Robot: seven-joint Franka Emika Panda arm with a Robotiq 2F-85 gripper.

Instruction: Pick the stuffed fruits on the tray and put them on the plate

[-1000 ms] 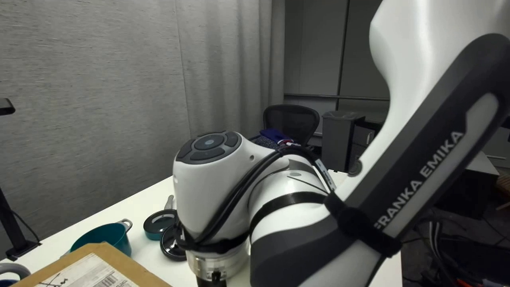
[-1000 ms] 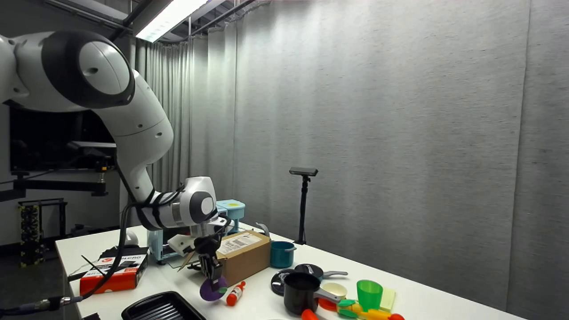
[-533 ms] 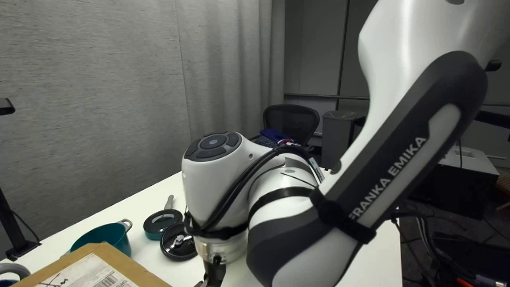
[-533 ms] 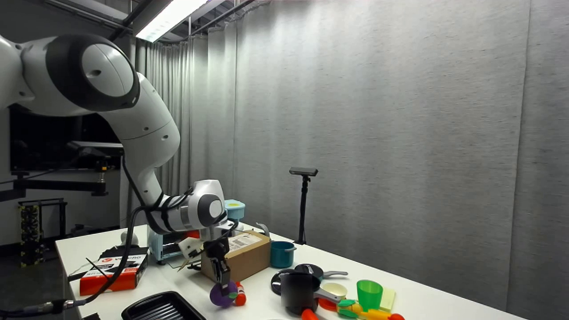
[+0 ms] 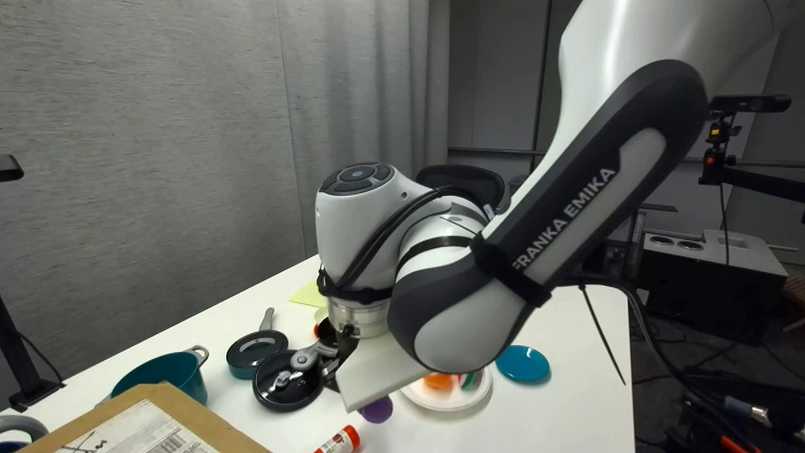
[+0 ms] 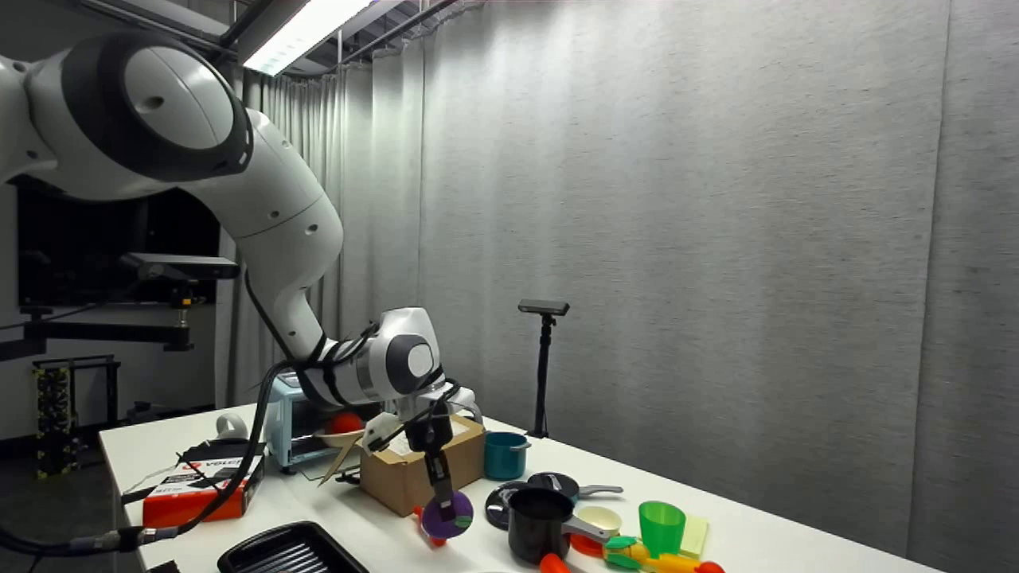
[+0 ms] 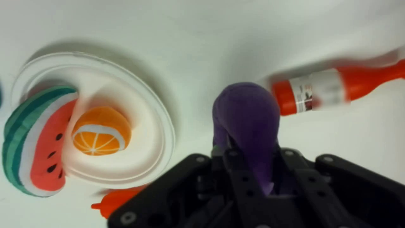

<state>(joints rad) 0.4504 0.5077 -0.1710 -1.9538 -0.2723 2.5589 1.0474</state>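
Now nearer black pot (image 6: pixel 535 532), purple plush (image 7: pixel 249 115), clamped between fingers (image 6: pixel 439 479)

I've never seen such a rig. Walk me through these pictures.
The machine is one robot arm, mostly white, ending in a black claw. Two of the views come from cameras standing outside the robot, looking at the white table; the third comes from a camera on the wrist, looking down past the claw.

The claw is closed on a purple plush toy. The wrist view also shows a white plate with a plush orange on it, a plush watermelon slice reaching past its rim, and a red bottle. Elsewhere on the table are a black pot, a teal pot, a cardboard box and a green cup.
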